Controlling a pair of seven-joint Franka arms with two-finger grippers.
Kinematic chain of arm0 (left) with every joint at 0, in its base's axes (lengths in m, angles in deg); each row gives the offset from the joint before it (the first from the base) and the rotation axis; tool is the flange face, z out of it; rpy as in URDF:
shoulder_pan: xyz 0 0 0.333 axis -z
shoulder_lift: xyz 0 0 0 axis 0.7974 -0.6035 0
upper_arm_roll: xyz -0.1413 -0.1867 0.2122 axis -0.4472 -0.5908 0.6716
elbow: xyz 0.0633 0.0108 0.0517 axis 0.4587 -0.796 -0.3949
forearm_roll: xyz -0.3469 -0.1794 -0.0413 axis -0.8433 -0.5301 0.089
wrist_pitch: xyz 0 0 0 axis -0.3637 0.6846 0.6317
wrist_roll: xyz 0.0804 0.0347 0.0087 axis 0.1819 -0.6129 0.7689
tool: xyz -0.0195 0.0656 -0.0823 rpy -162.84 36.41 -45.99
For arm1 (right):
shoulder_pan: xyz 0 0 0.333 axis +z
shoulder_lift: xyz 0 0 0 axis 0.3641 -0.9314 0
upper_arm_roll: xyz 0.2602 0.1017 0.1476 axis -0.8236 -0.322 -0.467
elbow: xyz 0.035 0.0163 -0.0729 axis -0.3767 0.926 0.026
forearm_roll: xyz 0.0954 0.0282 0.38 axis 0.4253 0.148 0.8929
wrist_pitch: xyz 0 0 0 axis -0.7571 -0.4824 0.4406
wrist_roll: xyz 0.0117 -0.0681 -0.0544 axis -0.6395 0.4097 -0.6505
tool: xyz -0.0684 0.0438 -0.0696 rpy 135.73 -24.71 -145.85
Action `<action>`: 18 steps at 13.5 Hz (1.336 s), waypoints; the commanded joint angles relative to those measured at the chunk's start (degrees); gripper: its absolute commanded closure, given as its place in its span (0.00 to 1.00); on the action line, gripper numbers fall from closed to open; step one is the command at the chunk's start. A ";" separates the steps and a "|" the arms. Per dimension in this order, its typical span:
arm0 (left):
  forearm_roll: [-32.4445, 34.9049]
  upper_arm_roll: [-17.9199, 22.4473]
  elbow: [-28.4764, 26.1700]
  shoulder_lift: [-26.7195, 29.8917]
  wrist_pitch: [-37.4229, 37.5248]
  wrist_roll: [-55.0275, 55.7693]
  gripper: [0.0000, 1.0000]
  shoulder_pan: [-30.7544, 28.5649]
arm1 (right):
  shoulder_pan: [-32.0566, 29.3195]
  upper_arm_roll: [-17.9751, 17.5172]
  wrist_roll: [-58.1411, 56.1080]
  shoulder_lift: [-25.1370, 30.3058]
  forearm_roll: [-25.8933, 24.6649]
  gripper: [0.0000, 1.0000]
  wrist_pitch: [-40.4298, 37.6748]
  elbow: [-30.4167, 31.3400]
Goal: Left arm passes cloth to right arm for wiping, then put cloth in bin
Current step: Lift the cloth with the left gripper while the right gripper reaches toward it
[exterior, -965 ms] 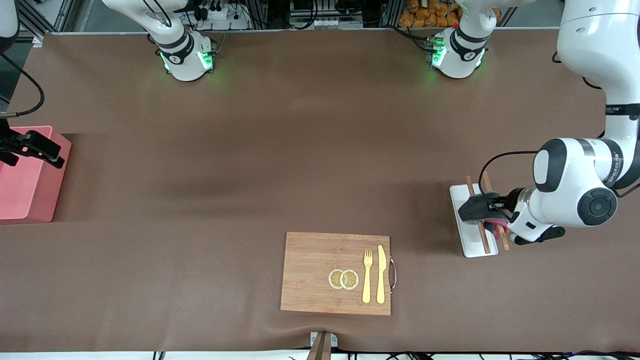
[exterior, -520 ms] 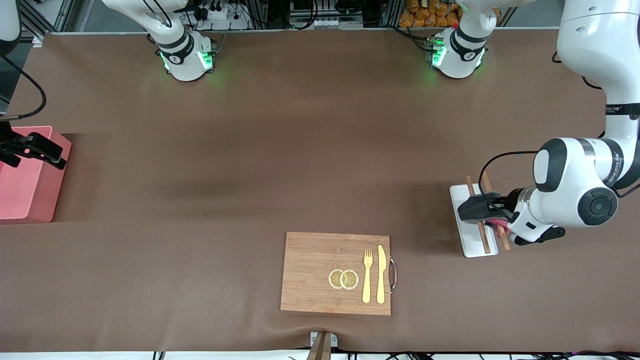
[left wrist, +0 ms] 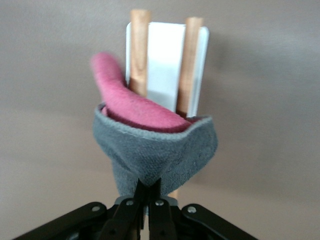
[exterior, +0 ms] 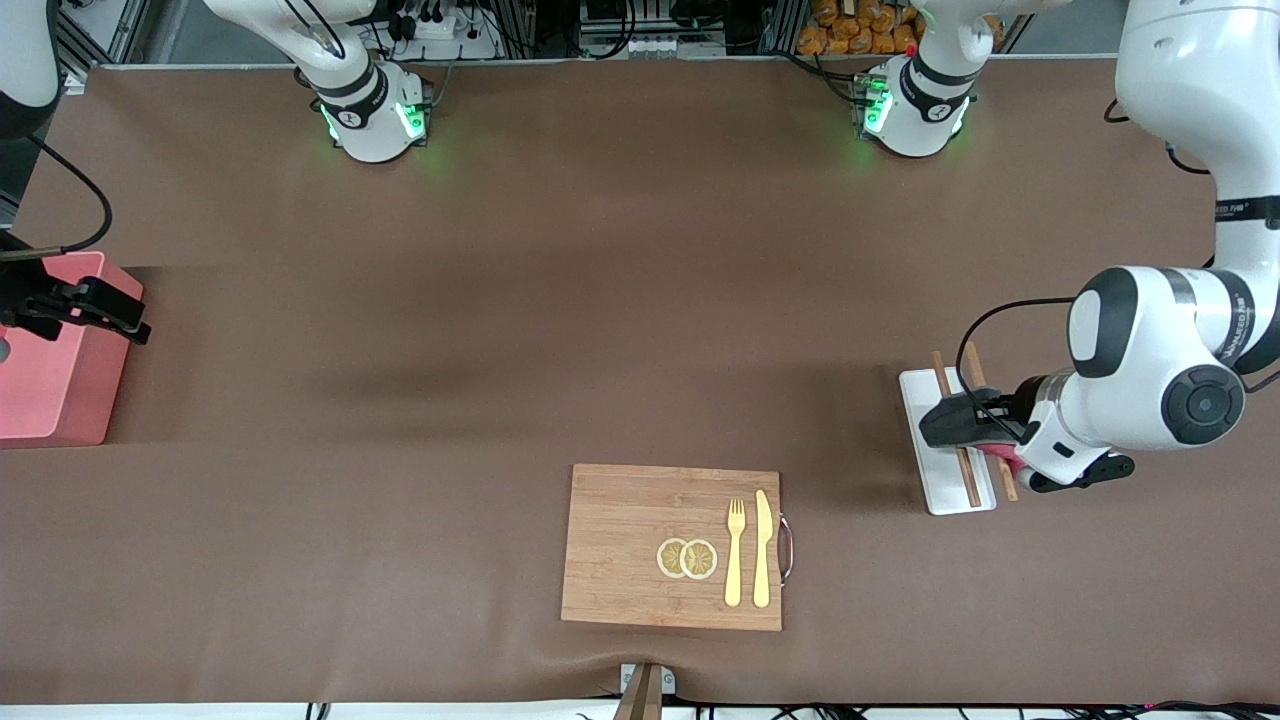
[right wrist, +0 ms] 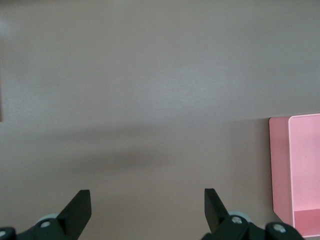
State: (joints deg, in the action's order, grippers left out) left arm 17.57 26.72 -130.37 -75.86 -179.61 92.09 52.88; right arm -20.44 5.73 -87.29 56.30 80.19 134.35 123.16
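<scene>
The cloth (left wrist: 150, 145), dark grey with its pink-red reverse showing in the fold, hangs pinched at one edge in the left claw (left wrist: 149, 192), whose fingers are pressed tight together on it, over the white tray (exterior: 940, 440) at about 3 o'clock on the tabletop (exterior: 600, 300). Taking the front view from its left edge across: the pink bin (exterior: 50, 370) sits at about 9 o'clock, at the right arm's end of the tabletop. The right claw (exterior: 120, 320) hovers over the bin's edge with its fingers spread wide and nothing between them; in the right wrist view the two black fingertips (right wrist: 80, 207) stand well apart above bare tabletop. Next comes the wooden board (exterior: 640, 545) at about 6 o'clock, carrying two lemon slices (exterior: 686, 558), a yellow fork (exterior: 735, 550) and a yellow knife (exterior: 763, 548) side by side. At the left arm's end lies the tray with two wooden sticks (exterior: 957, 440) laid across it.
</scene>
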 commanded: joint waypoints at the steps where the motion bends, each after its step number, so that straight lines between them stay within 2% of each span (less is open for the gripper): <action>1: 0.02 -2.07 -0.60 4.13 2.41 0.95 1.00 0.09 | 0.23 -0.62 7.06 -0.03 -0.14 0.00 -0.94 -1.16; 3: -1.37 -4.18 -0.69 6.06 2.94 1.40 1.00 0.09 | 2.24 -0.62 14.01 -0.03 -0.14 0.00 -1.81 -1.43; 5: -5.84 -6.37 -0.42 7.30 3.30 3.06 1.00 0.00 | 3.12 -0.70 17.98 -0.03 0.91 0.00 -2.60 -1.43; 7: -10.42 -9.18 -0.07 8.09 3.30 7.78 1.00 0.26 | 2.60 -0.44 23.67 -0.12 8.96 0.00 -5.06 -1.51; 8: -10.52 -12.16 0.71 8.01 3.30 11.99 1.00 0.44 | 2.25 -0.35 27.36 -0.21 12.05 0.00 -5.24 -1.43; 11: -10.96 -19.02 4.66 6.61 1.38 25.79 1.00 2.27 | 4.61 -0.61 39.30 -1.08 15.32 0.00 -5.68 -1.25; 15: -11.05 -20.01 7.39 4.94 -9.33 40.99 1.00 10.61 | 6.90 -0.53 59.18 -3.63 25.15 0.00 -5.69 -1.25; 18: -11.05 -19.92 12.57 1.52 -15.23 55.40 1.00 17.82 | 7.96 -0.53 68.68 -6.26 32.88 0.00 -5.60 -1.25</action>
State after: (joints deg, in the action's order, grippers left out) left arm 7.31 6.49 -123.09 -70.82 -192.52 140.08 66.95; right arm -13.19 4.85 -24.52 52.10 108.37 129.10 122.89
